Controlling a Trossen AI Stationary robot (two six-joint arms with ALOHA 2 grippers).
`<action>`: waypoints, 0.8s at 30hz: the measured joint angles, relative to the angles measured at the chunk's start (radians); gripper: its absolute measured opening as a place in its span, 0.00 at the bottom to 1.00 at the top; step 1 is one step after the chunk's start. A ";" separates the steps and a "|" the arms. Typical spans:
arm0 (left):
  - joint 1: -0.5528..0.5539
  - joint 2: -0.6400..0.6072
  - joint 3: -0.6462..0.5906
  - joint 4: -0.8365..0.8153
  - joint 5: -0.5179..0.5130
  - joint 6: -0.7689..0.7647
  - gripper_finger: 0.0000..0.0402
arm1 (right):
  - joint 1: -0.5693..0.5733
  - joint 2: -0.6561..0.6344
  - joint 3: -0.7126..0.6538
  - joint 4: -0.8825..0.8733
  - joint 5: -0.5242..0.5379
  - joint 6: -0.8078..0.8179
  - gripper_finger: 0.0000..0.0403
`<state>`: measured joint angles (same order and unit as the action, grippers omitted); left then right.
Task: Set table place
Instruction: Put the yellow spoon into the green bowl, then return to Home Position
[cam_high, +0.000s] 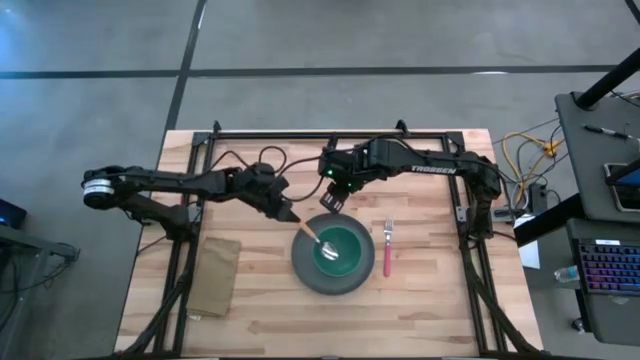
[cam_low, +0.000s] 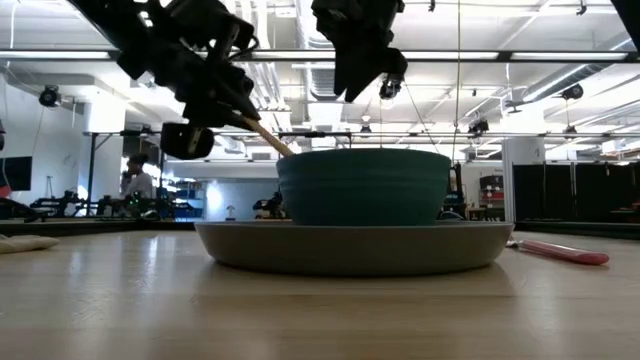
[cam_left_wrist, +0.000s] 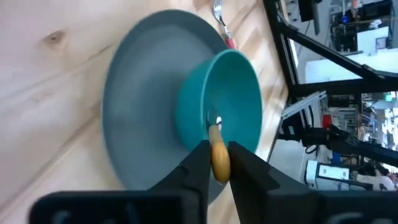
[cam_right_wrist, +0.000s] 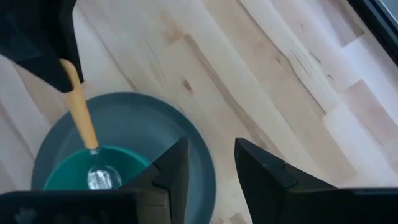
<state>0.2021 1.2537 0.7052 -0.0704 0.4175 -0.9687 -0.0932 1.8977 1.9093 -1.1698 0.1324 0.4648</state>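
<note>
L gripper (cam_high: 291, 216) fingers clamped on orange spoon (cam_right_wrist: 83, 118) handle, spoon end down in teal bowl (cam_high: 343, 248) on grey plate (cam_high: 305, 268), mid surface (cam_high: 420, 310). R gripper (cam_high: 334, 199) parted, empty, just beyond plate. Risk: early release, spoon tips or drags bowl. Fork (cam_high: 388, 245) right of plate; tan cloth (cam_high: 215, 276) left, clear.

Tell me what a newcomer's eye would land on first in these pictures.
First, the teal bowl sitting on the grey plate near the table's middle. The left gripper holds the orange-handled spoon by its handle, its metal end down inside the bowl. The right gripper hovers open just behind the plate, and the pink-handled fork lies right of it.
</note>
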 joint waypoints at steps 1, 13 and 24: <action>-0.006 0.000 0.000 0.006 -0.009 -0.014 0.11 | 0.001 0.000 -0.002 0.000 0.000 0.000 0.30; -0.019 -0.004 0.000 0.037 -0.006 -0.046 0.36 | 0.006 0.001 -0.006 0.002 0.000 0.015 0.30; 0.075 -0.189 0.033 0.032 0.104 0.127 0.37 | 0.003 -0.019 -0.003 0.050 0.029 -0.036 0.30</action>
<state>0.2769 1.0645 0.7386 -0.0388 0.5214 -0.8416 -0.0905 1.8785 1.9059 -1.1199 0.1616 0.4289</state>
